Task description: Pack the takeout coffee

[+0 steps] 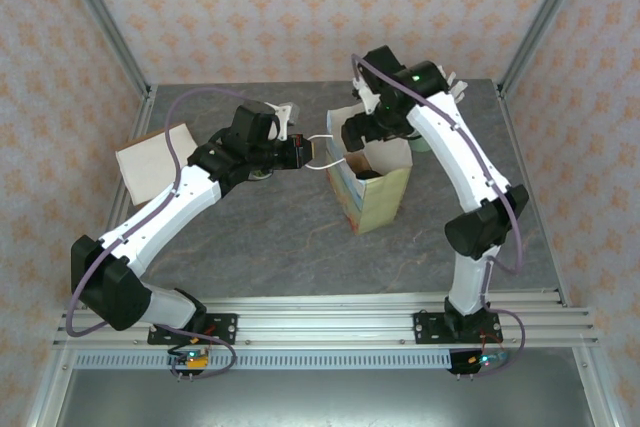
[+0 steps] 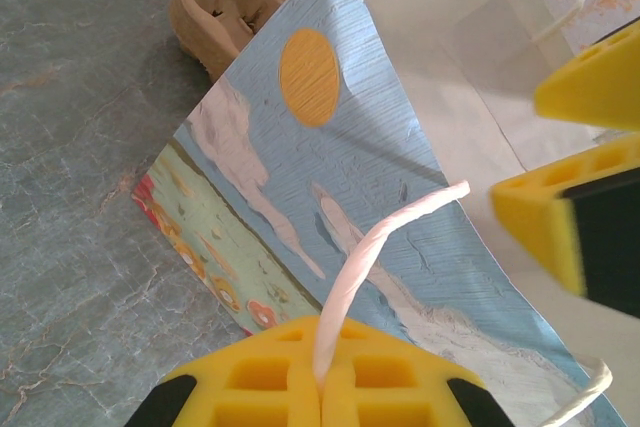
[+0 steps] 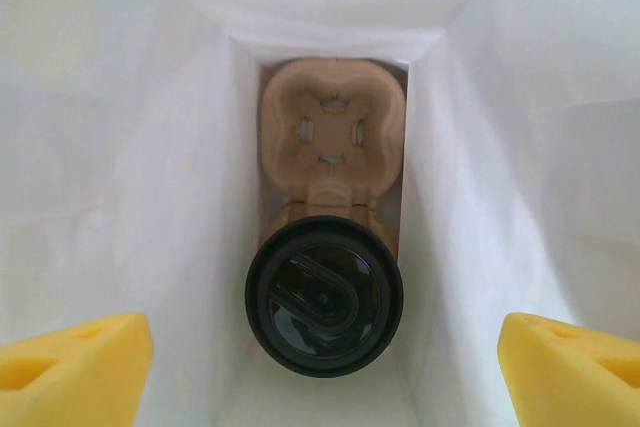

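Note:
The takeout coffee (image 3: 324, 295) stands inside the paper bag (image 1: 375, 192), and its round black lid faces up at me. It sits in one pocket of a brown cardboard cup carrier (image 3: 332, 127) on the bag's floor, with the other pocket empty. My right gripper (image 3: 325, 377) hangs open over the bag's mouth, one yellow finger (image 3: 75, 367) on each side and nothing between them. My left gripper (image 2: 322, 387) is shut on the bag's white twisted handle (image 2: 370, 257), just left of the bag (image 2: 330, 167) with its printed blue sky and orange sun.
A tan flat paper piece (image 1: 155, 162) lies at the table's left edge. A second brown cup carrier (image 2: 220, 12) rests on the grey marbled table beyond the bag. Metal frame posts (image 1: 105, 22) rise at the back corners.

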Available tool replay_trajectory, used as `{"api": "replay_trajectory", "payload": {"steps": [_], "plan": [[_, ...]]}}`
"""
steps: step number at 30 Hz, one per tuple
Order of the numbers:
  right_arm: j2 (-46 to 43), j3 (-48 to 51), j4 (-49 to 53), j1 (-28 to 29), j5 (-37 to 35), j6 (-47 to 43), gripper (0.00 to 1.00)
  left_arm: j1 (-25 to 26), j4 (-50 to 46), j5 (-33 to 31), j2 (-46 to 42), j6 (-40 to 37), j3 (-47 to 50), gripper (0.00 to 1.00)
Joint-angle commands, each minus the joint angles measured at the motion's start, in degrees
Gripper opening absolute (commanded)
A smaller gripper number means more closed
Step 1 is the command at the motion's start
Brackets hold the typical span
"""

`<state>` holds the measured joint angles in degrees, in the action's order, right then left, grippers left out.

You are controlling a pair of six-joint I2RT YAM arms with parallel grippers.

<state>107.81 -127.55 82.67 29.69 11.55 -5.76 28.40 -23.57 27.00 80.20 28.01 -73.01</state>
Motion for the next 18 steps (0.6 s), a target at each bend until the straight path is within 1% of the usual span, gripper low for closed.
{"api": "replay_trajectory", "payload": {"steps": [1,4,5,6,7,9,11,15,17,18], "plan": [[-4.4,-2.6,-0.7,0.0,-2.5,2.0,0.89,0.3,-0.6,-0.5,-1.4,-0.9,0.2,0.00],[-8.2,-1.7,-4.0,0.0,-1.4,3.0,0.89,0.3,-0.6,-0.5,-1.4,-0.7,0.0,0.00],[-10.1,-0.2,-6.3,0.0,-0.5,3.4,0.89,0.3,-0.4,-0.6,-1.3,-0.5,0.0,0.01],[-12.1,1.7,-8.6,0.0,0.4,3.7,0.89,0.4,-0.3,-0.8,-1.3,-0.4,0.0,0.04],[-14.4,4.5,-11.6,0.0,1.3,4.1,0.89,0.4,-0.3,-1.0,-1.3,-0.2,-0.2,0.08],[-18.5,9.5,-16.8,0.0,2.0,4.5,0.89,0.3,-0.6,-1.4,-1.2,-0.1,-0.8,0.20],[-22.1,13.8,-21.1,0.0,1.3,4.6,0.89,0.3,-1.6,-1.8,-1.0,-0.3,-2.3,0.32],[-27.5,18.9,-26.9,-1.0,-6.9,5.7,0.90,0.4,-2.9,-3.5,-1.2,-0.5,-5.3,0.49],[-30.0,20.9,-29.5,-3.2,-11.0,6.9,0.91,0.3,-3.1,-4.2,-1.7,-0.4,-6.7,0.57],[-30.9,21.7,-30.6,-4.4,-12.6,7.1,0.91,0.4,-2.9,-4.3,-2.0,-0.1,-7.1,0.64]]}}
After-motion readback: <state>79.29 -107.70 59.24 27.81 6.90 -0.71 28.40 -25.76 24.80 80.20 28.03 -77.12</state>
